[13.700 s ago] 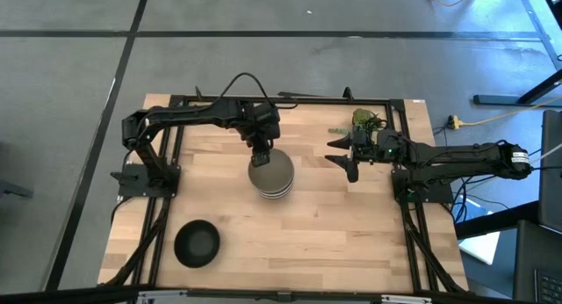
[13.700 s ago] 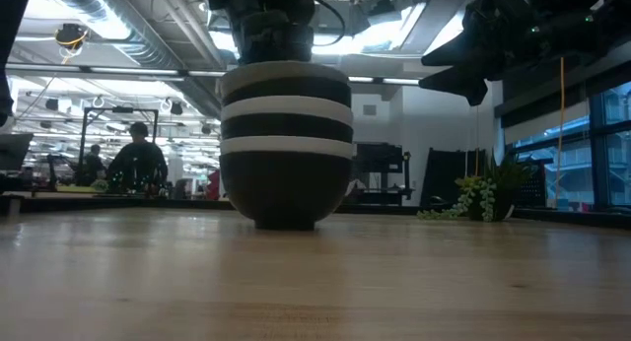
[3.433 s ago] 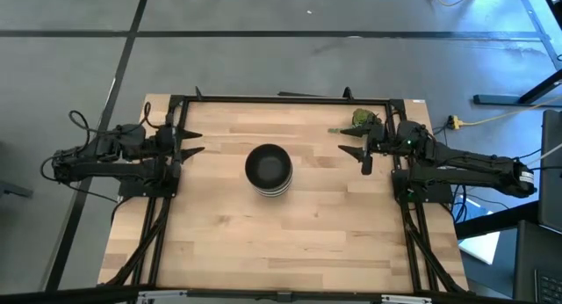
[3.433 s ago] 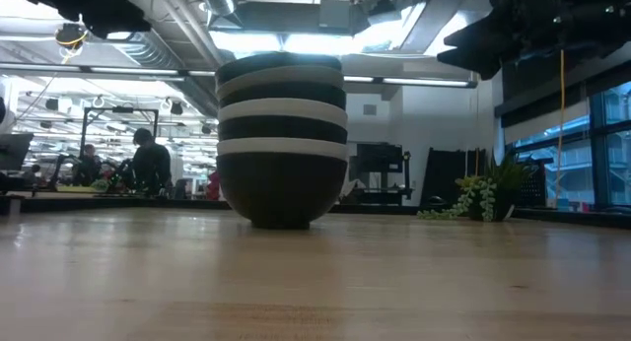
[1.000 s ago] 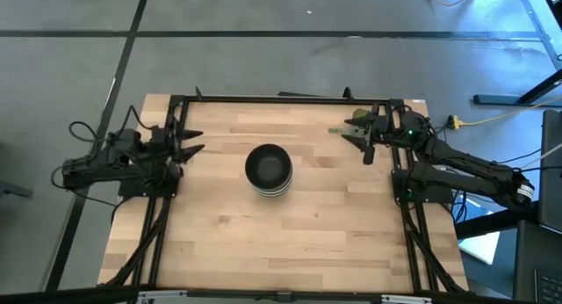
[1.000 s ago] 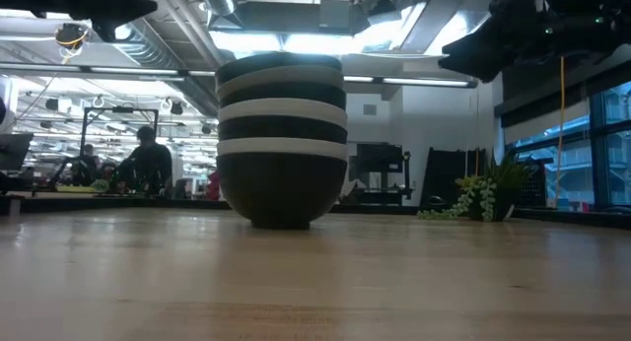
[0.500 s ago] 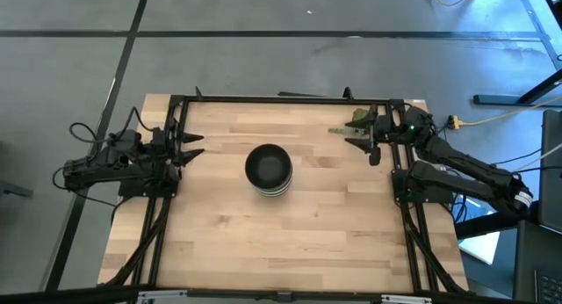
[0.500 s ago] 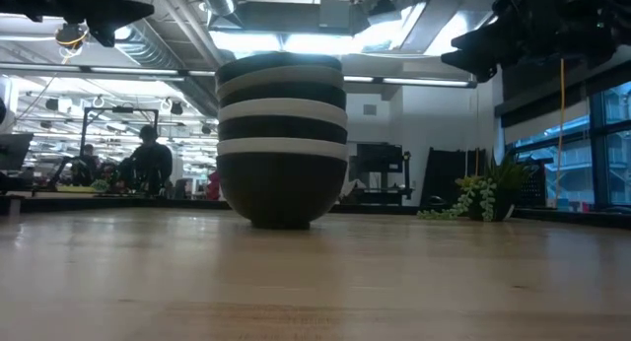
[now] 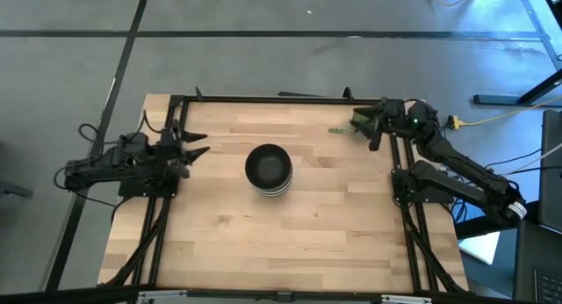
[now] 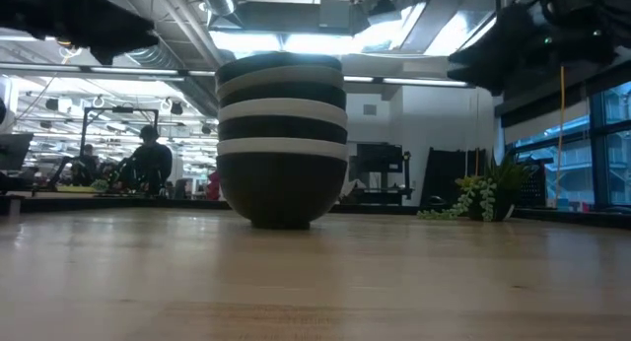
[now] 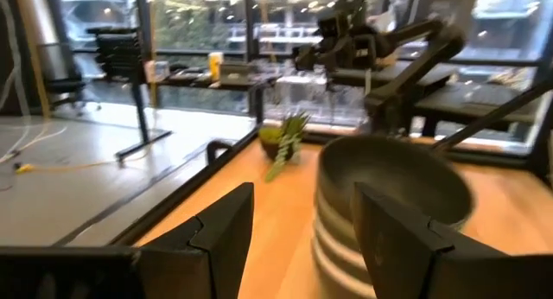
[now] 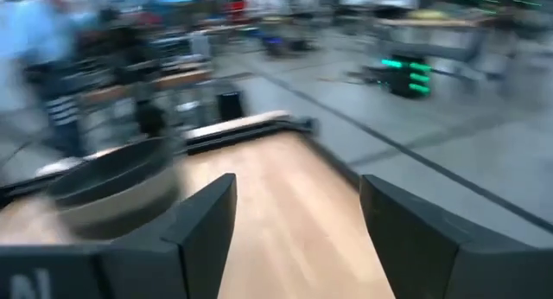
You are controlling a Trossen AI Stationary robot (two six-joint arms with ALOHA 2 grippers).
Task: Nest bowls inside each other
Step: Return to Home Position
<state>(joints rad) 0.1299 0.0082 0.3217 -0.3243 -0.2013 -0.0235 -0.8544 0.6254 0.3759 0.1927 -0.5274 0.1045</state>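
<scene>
The bowls [image 9: 268, 170] stand nested in one stack at the table's middle, a black bowl on top. The low view shows the stack [image 10: 283, 144] as black and white bands, its bottom bowl resting by its foot on the wood. My left gripper [image 9: 204, 143] hovers open at the table's left edge, pointing level at the stack [image 11: 389, 204]. My right gripper [image 9: 363, 133] is open near the far right corner, well apart from the stack [image 12: 112, 191]. Both grippers have nothing between their fingers [image 11: 302, 238] [image 12: 298, 238].
A small green plant sprig [image 9: 358, 118] lies at the far right corner, close by my right gripper. A black metal frame [image 9: 281, 98] runs along the table's far, left and right edges. Bare wood [image 9: 281, 242] lies on the near side of the stack.
My right gripper has swung toward the table's far right corner, rolling a little as it went, and stays open. My left gripper has risen and drawn back to the left edge. The stack of bowls has not moved.
</scene>
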